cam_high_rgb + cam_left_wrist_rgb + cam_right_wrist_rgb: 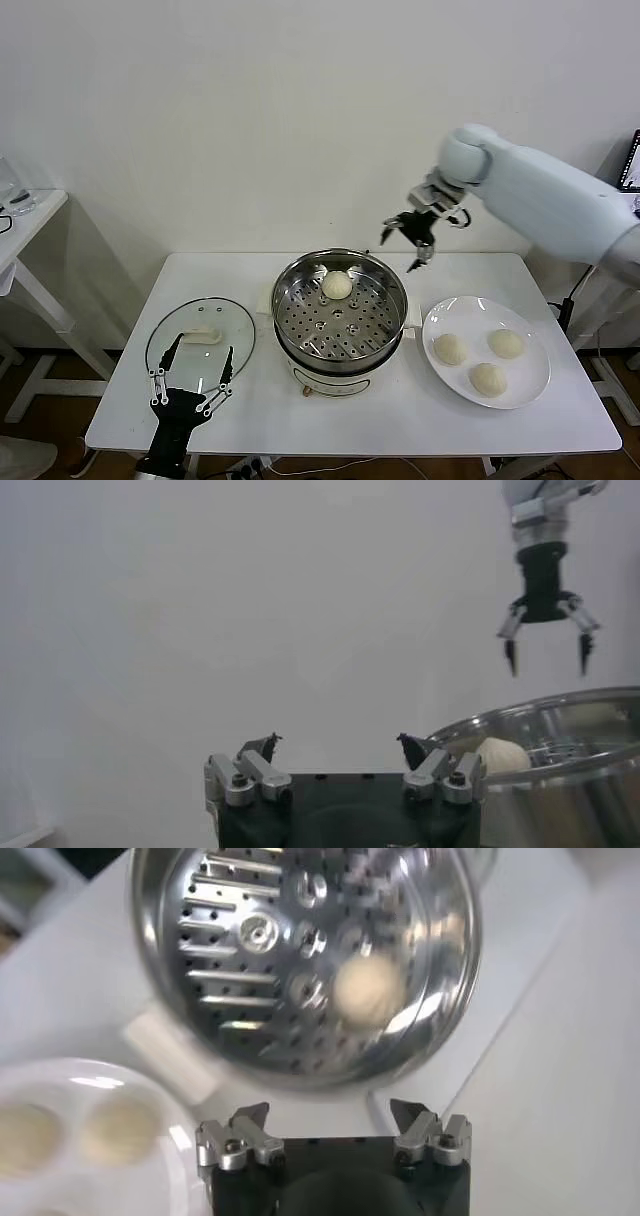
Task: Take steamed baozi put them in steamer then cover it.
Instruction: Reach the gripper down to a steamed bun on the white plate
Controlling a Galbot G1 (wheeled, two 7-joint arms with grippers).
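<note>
Right gripper point(419, 244), fingers spread and empty, hovers above the far right rim of the steamer point(385, 330); one baozi point(337, 285) lies below on the far tray. Three baozi point(487, 378) lie on the plate point(530, 385), right. Left gripper point(192, 372), spread, hangs over the cover point(240, 330), left.

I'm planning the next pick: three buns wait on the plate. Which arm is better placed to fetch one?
The right. Its open hand hangs empty above the far rim of the steamer, on the same side as the plate with the three baozi. The left hand sits open over the cover, across the steamer.
</note>
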